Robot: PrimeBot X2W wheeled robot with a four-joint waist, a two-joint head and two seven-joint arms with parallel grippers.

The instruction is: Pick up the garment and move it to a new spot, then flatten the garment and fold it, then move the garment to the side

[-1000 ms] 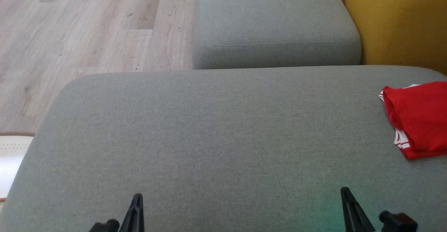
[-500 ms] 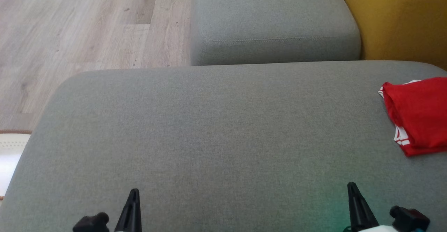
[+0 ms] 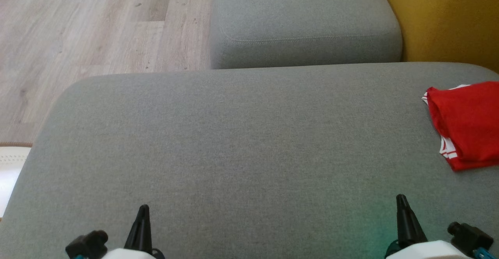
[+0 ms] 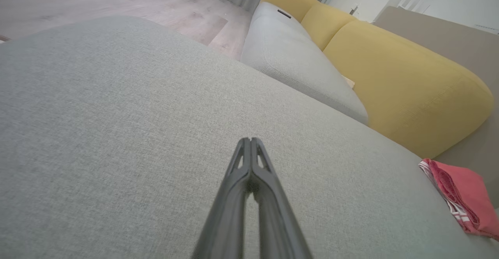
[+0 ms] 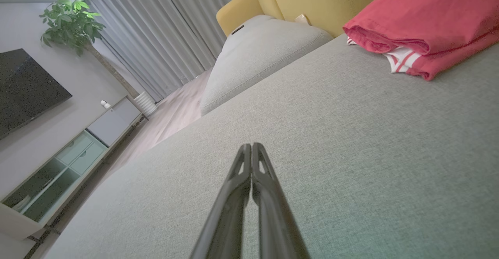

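Nearest, the left gripper (image 3: 143,207) and right gripper (image 3: 400,197) hover over the big grey cushion (image 3: 234,134). Both jaws are pressed together with nothing between them, as each wrist view shows plainly. Against a second ago, both sit higher in the head view, with their pale wrists now showing, and stand a little wider apart. The whole picture has slid too, so the camera has moved. The garment (image 3: 468,122) lies where it did on the cushion.

That red garment, folded with white-striped trim at its edge, rests ahead and right of the right jaws, well apart from them and farther still from the left jaws.

Beyond the jaws lie a second grey cushion (image 3: 304,17), the yellow backrest (image 3: 448,17) and the wood floor (image 3: 97,25). The right wrist view adds a dark screen (image 5: 23,87), a leafy plant (image 5: 70,25), grey curtains (image 5: 163,29) and a low cabinet (image 5: 66,165).
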